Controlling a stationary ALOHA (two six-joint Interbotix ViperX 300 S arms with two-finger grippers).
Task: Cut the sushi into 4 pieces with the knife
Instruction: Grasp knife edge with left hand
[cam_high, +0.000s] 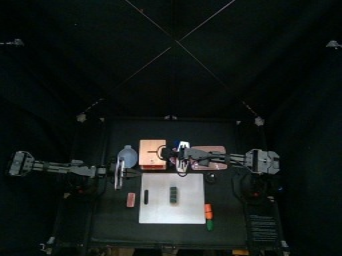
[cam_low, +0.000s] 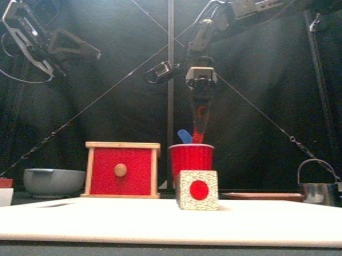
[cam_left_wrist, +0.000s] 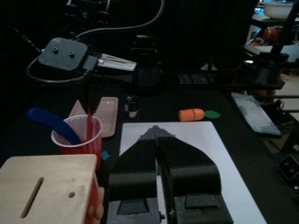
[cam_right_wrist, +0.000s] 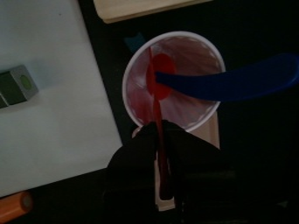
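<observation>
**Worktop (cam_high: 100, 225) at 1 moment, read from the front edge to the back.**

- A white cutting board (cam_low: 160, 222) lies nearest the front edge, at the middle of the worktop.
- The sushi roll (cam_low: 199, 189) rests on the board, its long side running front to back. Its near end face is pale and speckled with a red centre. The top view shows it as 1 dark oblong. It touches neither end effector.
- An orange toy (cam_high: 210, 212) lies just beside the board's front right corner, and a pink toy (cam_high: 131, 199) just beside its left edge.
- A red cup (cam_low: 191, 165) stands upright behind the board and holds 2 knives, a blue knife (cam_low: 185, 135) and a red knife (cam_right_wrist: 156, 83).
- A wooden box (cam_low: 122, 170) with a red drawer front stands just left of the cup. A blue-grey bowl (cam_low: 54, 181) sits further left, and a metal pot (cam_low: 317, 190) stands well apart at the far right.
- The right end effector (cam_right_wrist: 158, 127) hangs straight over the cup. Its jaws are clamped on the handle of the red knife, whose blade is inside the cup.
- The left end effector (cam_left_wrist: 160, 133) is held high to the left of the board. Its 2 jaws are pressed together and hold nothing.
</observation>
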